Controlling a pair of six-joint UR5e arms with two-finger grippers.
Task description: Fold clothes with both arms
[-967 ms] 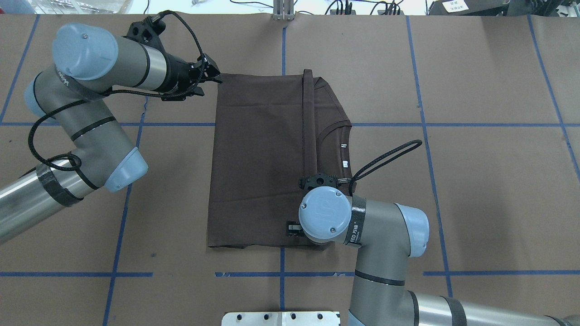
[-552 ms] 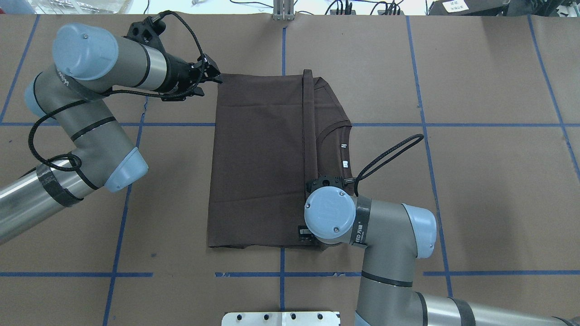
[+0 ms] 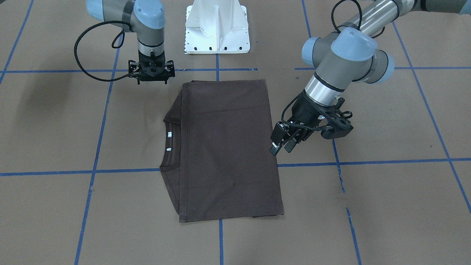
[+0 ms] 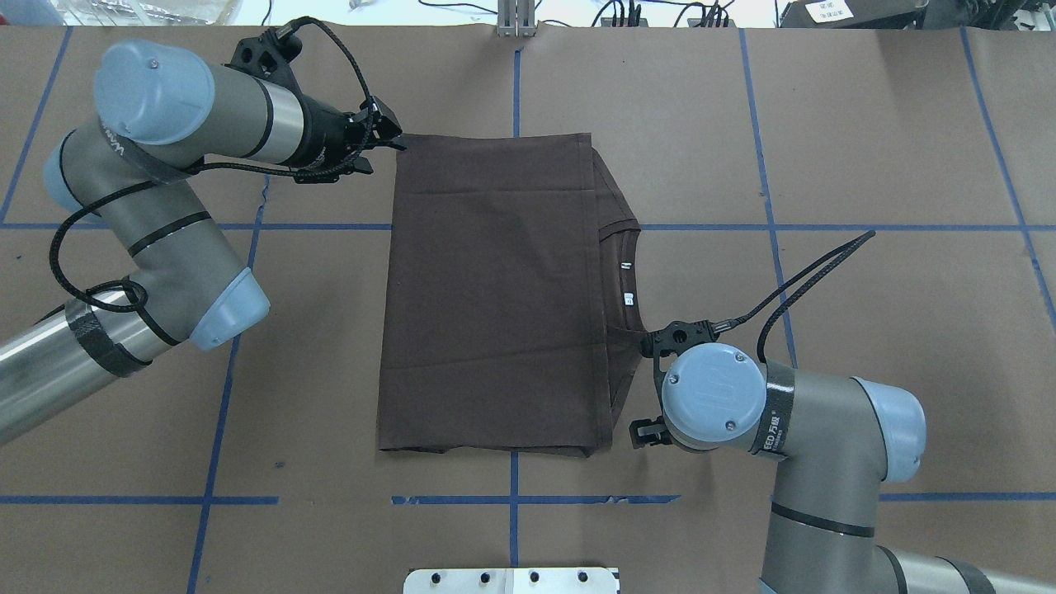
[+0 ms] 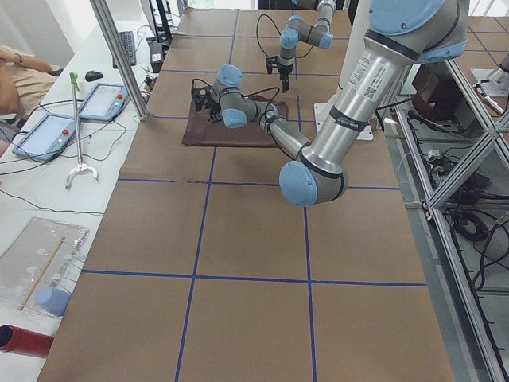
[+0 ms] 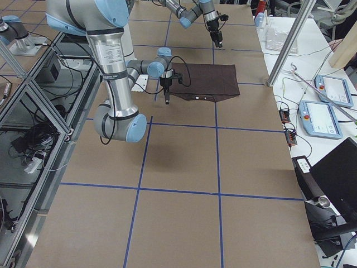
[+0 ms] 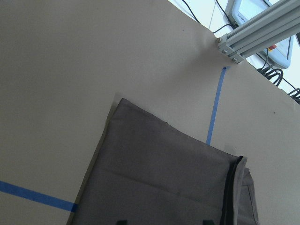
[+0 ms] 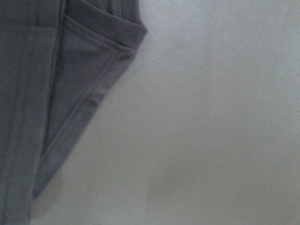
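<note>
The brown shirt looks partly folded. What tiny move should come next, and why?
Probably the right hand should move back and pinch the edge of the shirt right beside it. Its fingers are spread open at that edge, the left hand hangs off the other side holding nothing, and the shirt lies flat as a long rectangle that likely needs another fold.

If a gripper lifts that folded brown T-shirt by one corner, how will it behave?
The T-shirt lies flat in thin layers, so it is probably floppy and light; lifted by one corner, the fold would likely fall open. Pushed, it may bunch on the brown table cover rather than slide.
</note>
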